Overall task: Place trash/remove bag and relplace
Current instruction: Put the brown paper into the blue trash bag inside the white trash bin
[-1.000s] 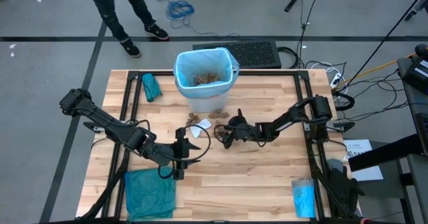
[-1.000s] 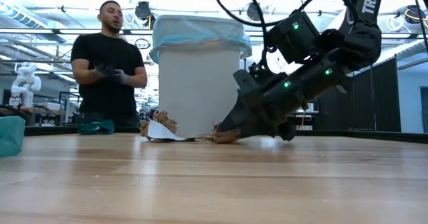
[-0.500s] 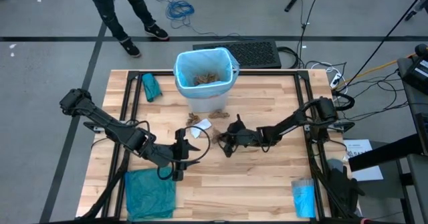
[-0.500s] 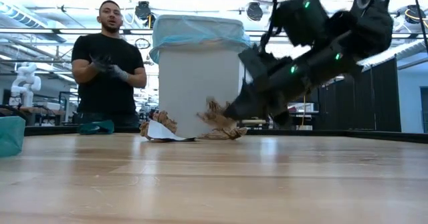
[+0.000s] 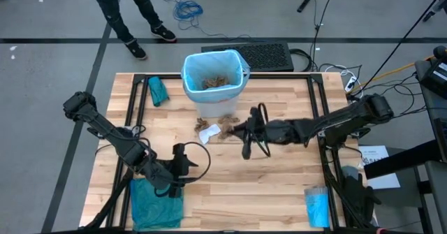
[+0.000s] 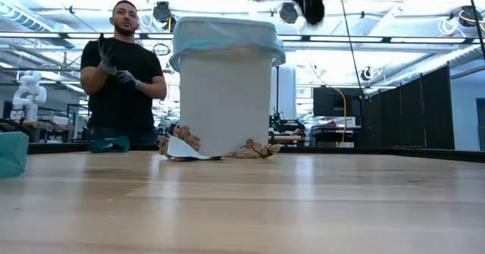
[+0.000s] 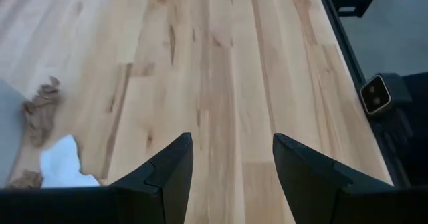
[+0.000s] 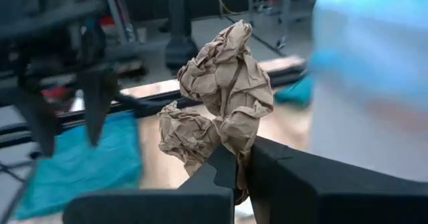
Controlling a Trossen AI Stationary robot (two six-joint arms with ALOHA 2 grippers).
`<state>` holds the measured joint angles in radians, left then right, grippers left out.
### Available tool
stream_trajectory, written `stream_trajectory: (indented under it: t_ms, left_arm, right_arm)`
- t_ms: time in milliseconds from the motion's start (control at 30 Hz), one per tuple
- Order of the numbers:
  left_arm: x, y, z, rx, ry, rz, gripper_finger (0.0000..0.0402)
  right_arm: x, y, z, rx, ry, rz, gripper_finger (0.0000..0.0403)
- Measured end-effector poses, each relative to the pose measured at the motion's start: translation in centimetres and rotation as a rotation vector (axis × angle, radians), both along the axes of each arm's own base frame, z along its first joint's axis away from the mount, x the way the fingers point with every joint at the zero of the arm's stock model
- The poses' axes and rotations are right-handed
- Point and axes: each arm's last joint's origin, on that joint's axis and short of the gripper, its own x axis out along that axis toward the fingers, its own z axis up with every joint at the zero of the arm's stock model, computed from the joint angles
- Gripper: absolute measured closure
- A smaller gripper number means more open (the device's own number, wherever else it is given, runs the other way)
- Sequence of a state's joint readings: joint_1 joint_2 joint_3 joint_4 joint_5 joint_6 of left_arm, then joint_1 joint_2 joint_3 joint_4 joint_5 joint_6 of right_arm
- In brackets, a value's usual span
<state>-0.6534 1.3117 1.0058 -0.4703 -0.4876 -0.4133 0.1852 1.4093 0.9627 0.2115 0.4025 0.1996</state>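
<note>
A crumpled brown paper scrap [image 8: 221,114] is pinched in the right end effector [image 8: 237,174]; it should be carried above the bin [image 5: 213,80] rim before release. The left end effector [image 7: 231,160] is held open, empty.

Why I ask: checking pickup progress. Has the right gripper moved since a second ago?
Yes. The right gripper, shut on a brown paper scrap, has risen from the tabletop in front of the bin.

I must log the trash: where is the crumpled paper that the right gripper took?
The brown paper is pinched in the right gripper, lifted above the table just in front of the bin.
</note>
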Motion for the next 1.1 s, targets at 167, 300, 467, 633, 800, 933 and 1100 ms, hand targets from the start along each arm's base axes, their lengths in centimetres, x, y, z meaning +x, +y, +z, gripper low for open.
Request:
stream_trajectory:
  t_ms: [167, 300, 467, 633, 800, 933, 1100]
  left_arm:
    - [0.0, -0.1, 0.3, 0.039, -0.058, 0.056, 0.0201]
    - [0.1, 0.0, 0.2, 0.063, -0.07, 0.084, 0.0201]
    - [0.6, -0.4, -0.6, 0.081, -0.052, 0.084, 0.0201]
    - [1.3, -0.9, -1.8, 0.103, -0.032, 0.089, 0.0201]
    - [2.0, -1.1, -2.8, 0.124, -0.008, 0.099, 0.0201]
    - [2.3, -1.2, -2.9, 0.117, -0.019, 0.105, 0.0201]
    - [2.4, -1.2, -2.9, 0.11, -0.026, 0.105, 0.0201]
  right_arm:
    - [1.5, -2.6, 6.4, -0.153, 0.049, -0.062, 0.0403]
    - [2.5, -5.6, 10.1, -0.231, 0.072, -0.123, 0.0403]
    - [3.3, -10.2, 12.6, -0.222, 0.075, -0.156, 0.0403]
    - [4.5, -15.1, 11.5, -0.135, 0.118, -0.194, 0.0403]
    - [5.7, -19.4, 8.7, -0.009, 0.171, -0.197, 0.0403]
    - [6.3, -21.1, 6.7, 0.087, 0.206, -0.19, 0.0387]
    - [6.8, -21.4, 5.8, 0.109, 0.23, -0.184, 0.0332]
